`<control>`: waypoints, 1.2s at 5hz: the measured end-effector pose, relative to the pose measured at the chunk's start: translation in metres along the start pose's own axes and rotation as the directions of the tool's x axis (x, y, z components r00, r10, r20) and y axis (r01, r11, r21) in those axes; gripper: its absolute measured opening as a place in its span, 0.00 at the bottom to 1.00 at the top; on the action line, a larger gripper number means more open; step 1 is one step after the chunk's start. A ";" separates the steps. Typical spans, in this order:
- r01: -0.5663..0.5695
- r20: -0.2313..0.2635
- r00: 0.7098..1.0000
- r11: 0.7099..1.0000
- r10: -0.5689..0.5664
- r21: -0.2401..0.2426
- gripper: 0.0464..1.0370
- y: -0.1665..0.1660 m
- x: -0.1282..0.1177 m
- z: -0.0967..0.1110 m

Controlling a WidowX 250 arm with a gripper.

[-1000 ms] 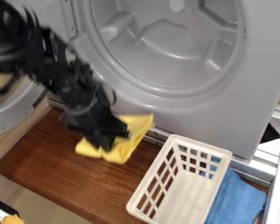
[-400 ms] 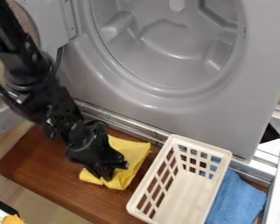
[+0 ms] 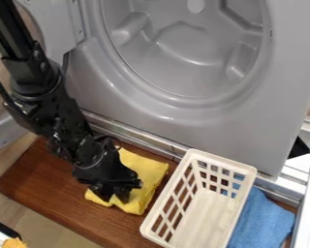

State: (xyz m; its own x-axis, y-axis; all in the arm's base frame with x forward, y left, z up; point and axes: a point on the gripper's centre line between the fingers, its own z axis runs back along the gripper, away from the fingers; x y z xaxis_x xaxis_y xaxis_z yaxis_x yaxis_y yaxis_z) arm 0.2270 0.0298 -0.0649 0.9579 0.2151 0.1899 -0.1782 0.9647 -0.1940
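Observation:
The black gripper (image 3: 114,195) hangs down at the left of centre, low over the yellow cloth (image 3: 145,180). Its two fingertips stand a little apart, with yellow showing between them. The cloth lies loosely folded on the brown wooden board (image 3: 51,186); the gripper covers part of its left side. Right of the cloth stands a white plastic basket (image 3: 206,218) with slotted walls, its inside bare where visible. A blue cloth (image 3: 264,220) lies beside the basket on the right, partly behind its wall.
A grey washer front (image 3: 183,109) with a round recess rises behind the board, above a metal rail (image 3: 135,137). Its open door (image 3: 6,128) is at the left, behind the arm. An orange item (image 3: 14,243) sits at the bottom left corner, and metal framing (image 3: 306,193) runs along the right.
The gripper and the yellow cloth have moved down the view; the cloth now lies on the board. The fingertips have spread. The basket and blue cloth have stayed put.

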 end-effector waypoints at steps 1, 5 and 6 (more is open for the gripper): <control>0.004 -0.007 1.000 1.000 -0.004 -0.002 0.84 -0.003 0.000 0.003; 0.156 0.081 0.985 0.986 -0.151 -0.052 0.96 -0.035 0.029 0.091; 0.190 0.124 0.975 0.980 -0.182 -0.062 0.96 -0.042 0.033 0.111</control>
